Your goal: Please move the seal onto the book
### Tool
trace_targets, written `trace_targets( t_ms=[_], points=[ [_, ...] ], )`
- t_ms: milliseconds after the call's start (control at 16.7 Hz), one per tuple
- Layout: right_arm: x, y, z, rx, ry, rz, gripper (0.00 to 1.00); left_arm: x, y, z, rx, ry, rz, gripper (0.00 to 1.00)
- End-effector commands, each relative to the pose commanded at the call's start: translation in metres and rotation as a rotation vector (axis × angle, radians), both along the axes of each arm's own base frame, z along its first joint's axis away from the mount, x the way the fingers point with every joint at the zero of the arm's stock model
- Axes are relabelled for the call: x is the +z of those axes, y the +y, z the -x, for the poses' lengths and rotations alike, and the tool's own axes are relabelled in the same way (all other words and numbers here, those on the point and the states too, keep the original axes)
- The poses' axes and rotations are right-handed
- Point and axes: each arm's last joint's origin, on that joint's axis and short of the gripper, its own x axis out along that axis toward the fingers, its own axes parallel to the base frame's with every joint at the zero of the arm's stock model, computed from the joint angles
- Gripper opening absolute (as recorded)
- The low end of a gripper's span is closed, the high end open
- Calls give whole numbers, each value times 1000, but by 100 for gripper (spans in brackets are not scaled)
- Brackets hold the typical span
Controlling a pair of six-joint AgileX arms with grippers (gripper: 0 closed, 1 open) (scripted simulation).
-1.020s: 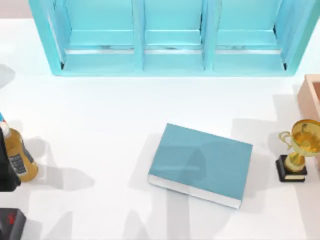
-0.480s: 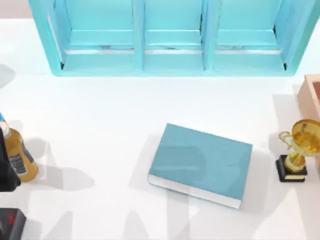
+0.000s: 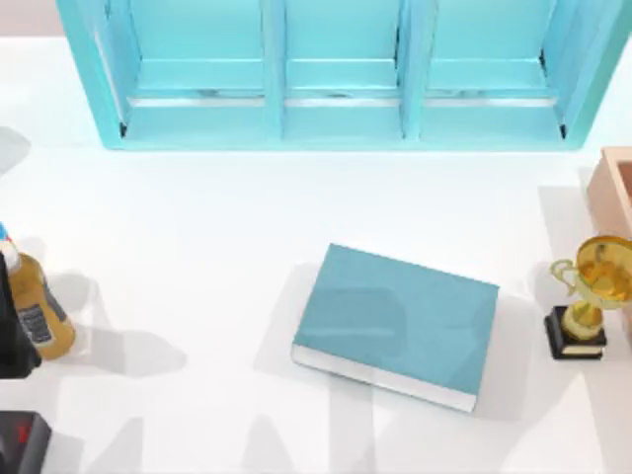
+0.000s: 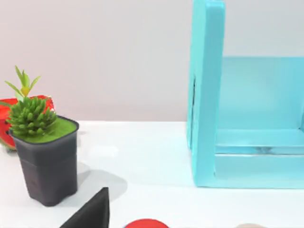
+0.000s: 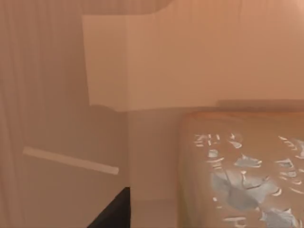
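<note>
The book (image 3: 397, 324) lies flat near the middle of the table (image 3: 217, 227), a little to the right, with its teal cover up and its white page edge on the near side. Nothing rests on it. The seal (image 5: 247, 175) shows in the right wrist view as a tan block with pale marks on its face, very close to the camera, inside a tan-walled box (image 3: 614, 188) whose corner appears at the right edge of the table. For both grippers I cannot tell if the jaws are apart or together. A turquoise shelf (image 3: 341, 74) stands along the far side. A gold trophy (image 3: 591, 296) stands right of the book, and an amber bottle (image 3: 38, 311) at the left edge. The left wrist view shows a potted plant (image 4: 42, 152) beside the shelf's end.
</note>
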Motion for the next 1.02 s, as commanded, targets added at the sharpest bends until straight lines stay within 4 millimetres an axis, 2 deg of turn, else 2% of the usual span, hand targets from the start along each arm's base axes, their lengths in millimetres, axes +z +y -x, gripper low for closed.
trace_targets(
  t_ms=[540, 1020],
  points=[
    [0, 0, 0, 0, 0, 0, 2, 0, 0, 0, 0, 0, 0, 100],
    [0, 0, 0, 0, 0, 0, 0, 0, 0, 0, 0, 0, 0, 100]
  ],
)
